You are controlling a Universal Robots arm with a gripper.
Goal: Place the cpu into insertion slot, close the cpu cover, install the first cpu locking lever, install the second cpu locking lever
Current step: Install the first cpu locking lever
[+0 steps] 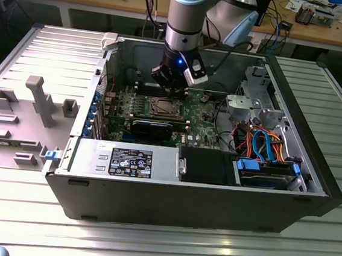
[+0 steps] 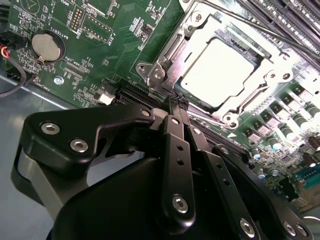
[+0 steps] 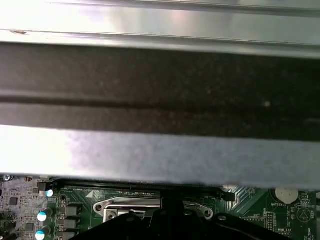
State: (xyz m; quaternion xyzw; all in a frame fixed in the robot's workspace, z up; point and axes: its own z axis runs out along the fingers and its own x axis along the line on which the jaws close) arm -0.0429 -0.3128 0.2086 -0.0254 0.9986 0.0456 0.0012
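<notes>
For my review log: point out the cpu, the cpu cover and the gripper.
cpu (image 2: 220, 70), second wrist view, middle of its bright metal top.
cpu cover (image 2: 167, 62), second wrist view, on the frame's side bar.
gripper (image 2: 179, 104), second wrist view, between the closed fingers' tips.

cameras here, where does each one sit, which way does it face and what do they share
Exterior view: off the arm, above and in front of the open computer case, looking down into it; the arm and gripper hang over the green board.
Second wrist view: on the wrist, looking along the shut fingers at the cpu under the cpu cover.
First wrist view: on the wrist, facing the case wall; the gripper's black body shows at the edge.
Shared: both wrist views show the cover.
</notes>
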